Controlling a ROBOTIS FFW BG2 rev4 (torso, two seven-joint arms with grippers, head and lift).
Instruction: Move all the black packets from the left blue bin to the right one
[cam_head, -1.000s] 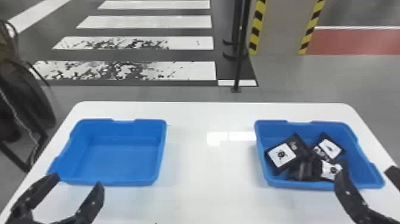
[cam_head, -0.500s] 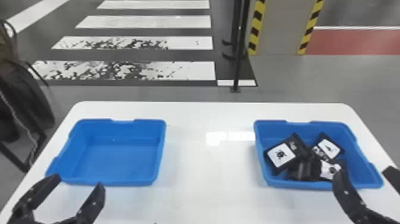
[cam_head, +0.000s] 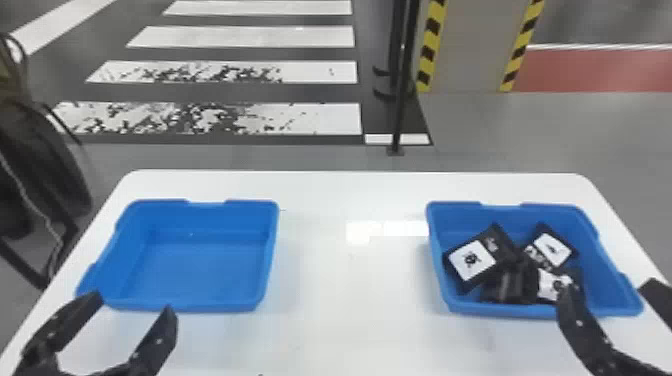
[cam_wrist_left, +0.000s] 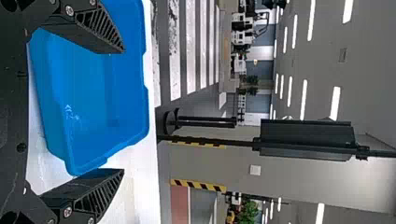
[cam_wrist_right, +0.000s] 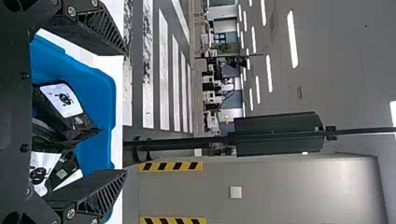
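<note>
We're holding left gripper (cam_head: 132, 306) wide at seven o'clock of left blue bin (cam_head: 200, 270), which is sitting at nine o'clock on white table (cam_head: 350, 325). We're holding right gripper (cam_head: 609, 291) wide too, at four o'clock of right blue bin (cam_head: 597, 265). We're seeing black packets (cam_head: 472, 260) lying heaped inside that bin, at three o'clock on table.

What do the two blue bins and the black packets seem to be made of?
Left blue bin and right blue bin: probably moulded plastic, smooth with a slight sheen, judging by the even colour and rounded, one-piece rims.
Black packets: likely thin plastic film or foil laminate, given the creased, shiny surfaces; which one is unclear.
</note>
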